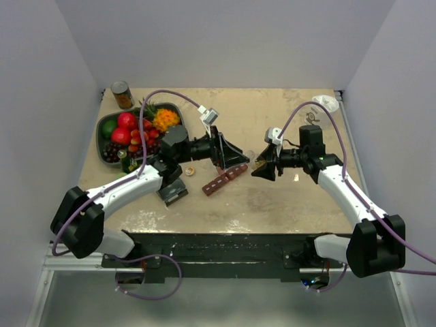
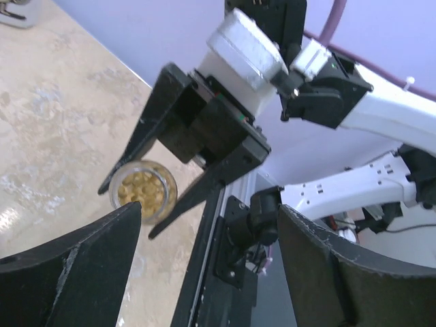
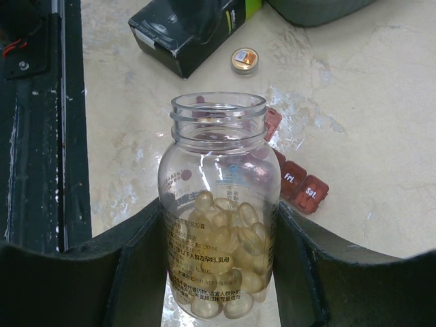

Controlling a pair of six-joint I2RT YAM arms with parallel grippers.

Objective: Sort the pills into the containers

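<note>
The right gripper [image 3: 218, 225] is closed part-way on a clear bottle [image 3: 218, 133], one black finger pressed to each side of its lower body. The bottle's mouth is uncapped and points away from the wrist. The pills [image 3: 235, 269], pale yellowish softgels, fill roughly the lower half of the bottle, lying directly between the fingers. A transparent label wraps the bottle with fine print in red and dark ink, too small to read.

Just beyond the bottle, on the table [image 1: 272, 204], lie the containers [image 3: 303, 189], a dark red strip of small square compartments partly hidden behind the glass. Two lids at the end that shows carry white lettering, "fri" and "sat". In the top view the strip lies slantwise, below and between the two grippers.

The left gripper [image 2: 204, 272] is spread wide and holds nothing. It faces the right gripper from close by and looks straight into the bottle's mouth, where the pills show as a yellow mass.

Farther out, a small round gold cap [image 3: 244, 60] rests on the table beside a black box [image 3: 191, 30] with a green edge. A fruit bowl [image 1: 102, 126] and a tin can [image 1: 121, 94] stand at the far left.
</note>
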